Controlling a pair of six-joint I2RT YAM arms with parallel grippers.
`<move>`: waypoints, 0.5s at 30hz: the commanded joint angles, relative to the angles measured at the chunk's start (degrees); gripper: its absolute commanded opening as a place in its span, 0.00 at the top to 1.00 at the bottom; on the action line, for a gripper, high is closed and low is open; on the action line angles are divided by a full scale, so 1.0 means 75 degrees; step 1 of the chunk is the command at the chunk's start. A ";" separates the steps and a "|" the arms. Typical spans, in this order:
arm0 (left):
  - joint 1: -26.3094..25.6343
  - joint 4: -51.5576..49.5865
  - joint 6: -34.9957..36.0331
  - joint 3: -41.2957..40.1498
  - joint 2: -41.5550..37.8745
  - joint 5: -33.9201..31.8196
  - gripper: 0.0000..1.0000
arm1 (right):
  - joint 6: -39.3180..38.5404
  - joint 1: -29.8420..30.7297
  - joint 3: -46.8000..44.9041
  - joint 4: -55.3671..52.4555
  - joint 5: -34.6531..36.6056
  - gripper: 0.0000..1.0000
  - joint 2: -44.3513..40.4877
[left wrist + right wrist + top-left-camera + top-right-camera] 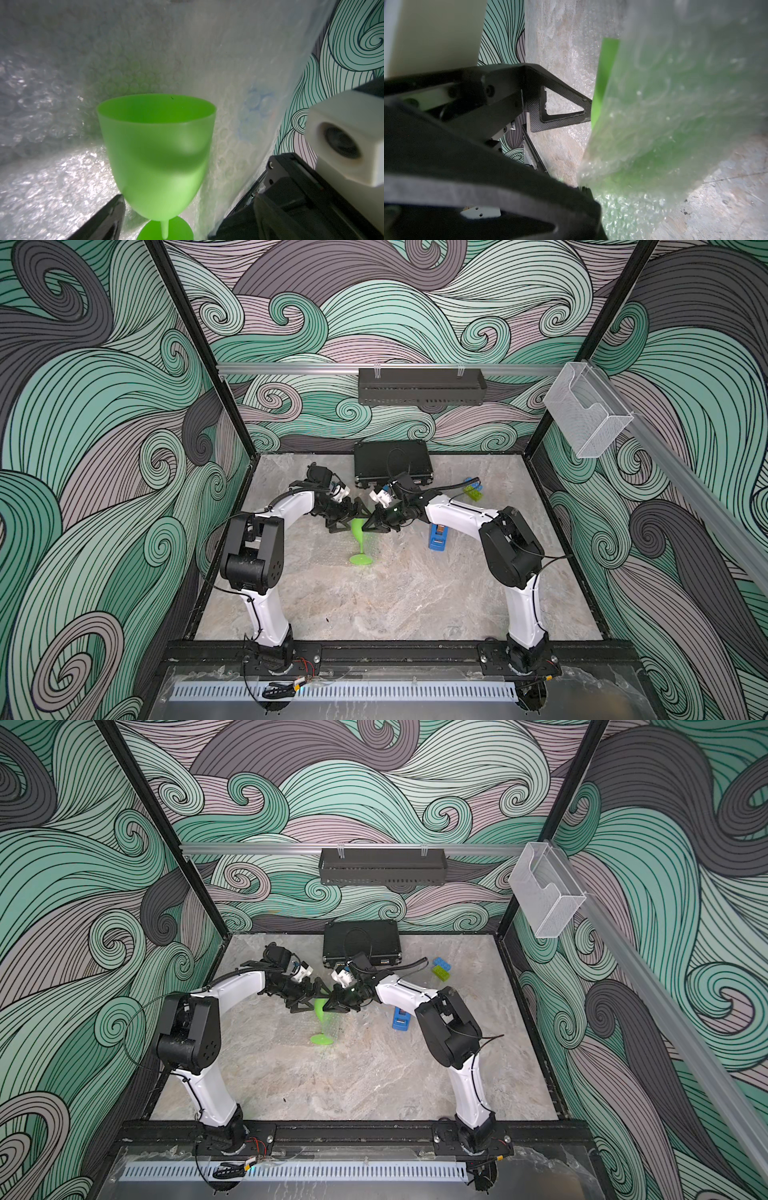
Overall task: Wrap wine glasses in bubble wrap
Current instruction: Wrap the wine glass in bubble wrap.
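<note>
The lime-green wine glass has its bowl up off the marble in both top views, foot toward the front. Its bowl sits between the wide-apart jaws of my open left gripper. One black finger shows on each side of the bowl's base. The bubble wrap lies under the glass and rises behind it. My right gripper is shut on an edge of the bubble wrap and holds it up against the bowl, which shows green through the sheet.
A black case lies at the back of the table. A blue object stands by the right arm. Lime and blue toy bricks lie at the back right. The two grippers nearly touch over the bowl.
</note>
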 commanded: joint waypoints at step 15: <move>0.0050 -0.0211 0.0205 0.0198 0.0622 -0.0518 0.47 | -0.0305 0.0090 0.0301 -0.0301 -0.0125 0.92 0.0106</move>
